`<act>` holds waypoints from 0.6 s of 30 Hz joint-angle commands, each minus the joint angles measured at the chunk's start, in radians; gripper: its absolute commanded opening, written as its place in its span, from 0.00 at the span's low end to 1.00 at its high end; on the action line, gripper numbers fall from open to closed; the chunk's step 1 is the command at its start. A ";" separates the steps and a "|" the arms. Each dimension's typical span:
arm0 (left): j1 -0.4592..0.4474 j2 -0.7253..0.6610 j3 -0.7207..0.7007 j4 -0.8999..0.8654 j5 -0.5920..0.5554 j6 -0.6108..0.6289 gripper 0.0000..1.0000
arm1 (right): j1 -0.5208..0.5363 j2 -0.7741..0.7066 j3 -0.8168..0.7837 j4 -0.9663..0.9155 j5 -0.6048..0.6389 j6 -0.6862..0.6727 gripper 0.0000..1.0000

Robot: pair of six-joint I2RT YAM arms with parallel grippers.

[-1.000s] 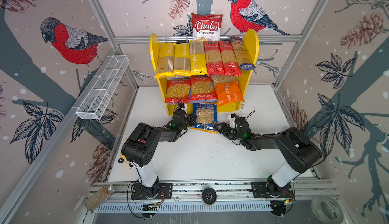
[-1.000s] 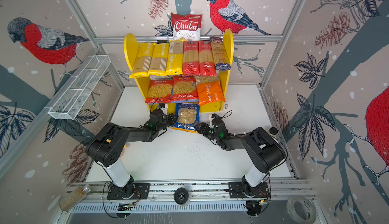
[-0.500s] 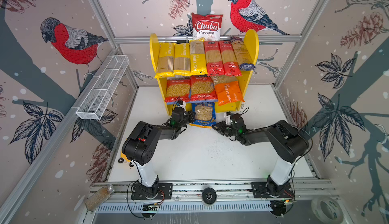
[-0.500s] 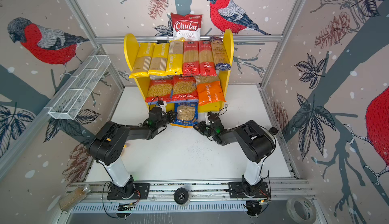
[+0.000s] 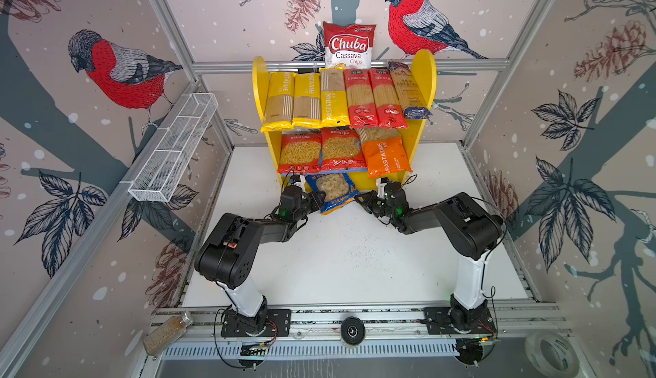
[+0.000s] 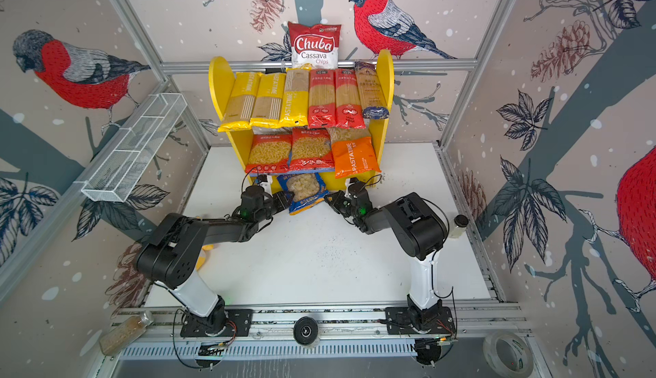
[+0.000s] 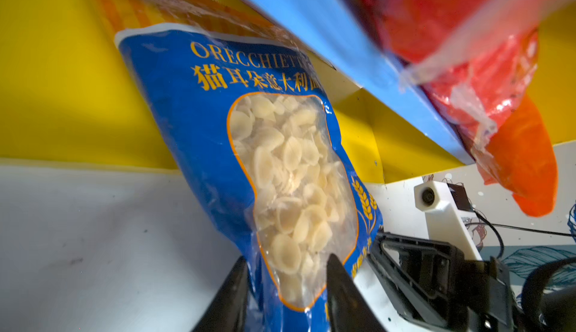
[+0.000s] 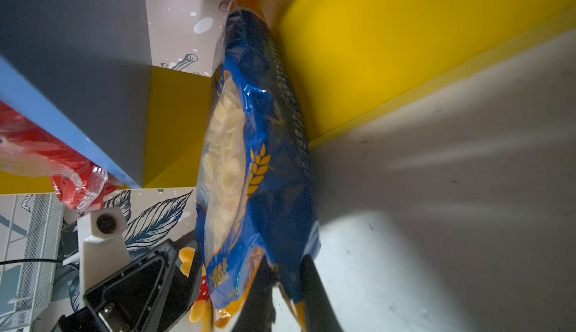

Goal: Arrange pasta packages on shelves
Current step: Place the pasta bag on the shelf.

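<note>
A blue pasta package (image 5: pixel 333 191) (image 6: pixel 303 191) with a clear window of shell-shaped pasta leans on the table under the blue lower board (image 7: pixel 343 49) of the yellow shelves (image 5: pixel 424 74). My left gripper (image 5: pixel 314 200) (image 7: pixel 286 258) is open, with the package's (image 7: pixel 280 174) near end between its parted fingers. My right gripper (image 5: pixel 360 200) (image 8: pixel 285 263) is shut on that package's (image 8: pixel 258 159) near edge. Several long pasta packages (image 5: pixel 333 97) fill the upper board. Two red bags (image 5: pixel 321 154) and an orange bag (image 5: pixel 387 156) lie on the lower board.
A Chuba chips bag (image 5: pixel 349 44) stands behind the shelves. A white wire basket (image 5: pixel 174 145) hangs on the left wall. A yellow-red plush toy (image 8: pixel 199 283) lies by the left arm, and a small bottle (image 6: pixel 458 225) stands at the right wall. A jar (image 5: pixel 167 332) and tape roll (image 5: pixel 552 353) lie by the front rail.
The left gripper has opened off the blue package and the right gripper has shut on its edge. The package has turned and shifted back and left, and the right gripper has moved back with it.
</note>
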 commanded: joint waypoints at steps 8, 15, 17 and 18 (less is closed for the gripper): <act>-0.002 -0.038 -0.050 0.081 0.061 -0.003 0.62 | -0.005 -0.008 -0.098 0.364 0.146 0.197 0.00; -0.081 -0.034 -0.104 0.157 0.077 -0.058 0.69 | -0.009 -0.008 -0.205 0.558 0.260 0.308 0.00; -0.095 -0.009 -0.128 0.225 0.083 -0.096 0.76 | 0.006 0.007 -0.203 0.576 0.270 0.327 0.00; -0.093 0.009 -0.138 0.262 0.086 -0.114 0.78 | 0.014 0.017 -0.192 0.575 0.257 0.337 0.00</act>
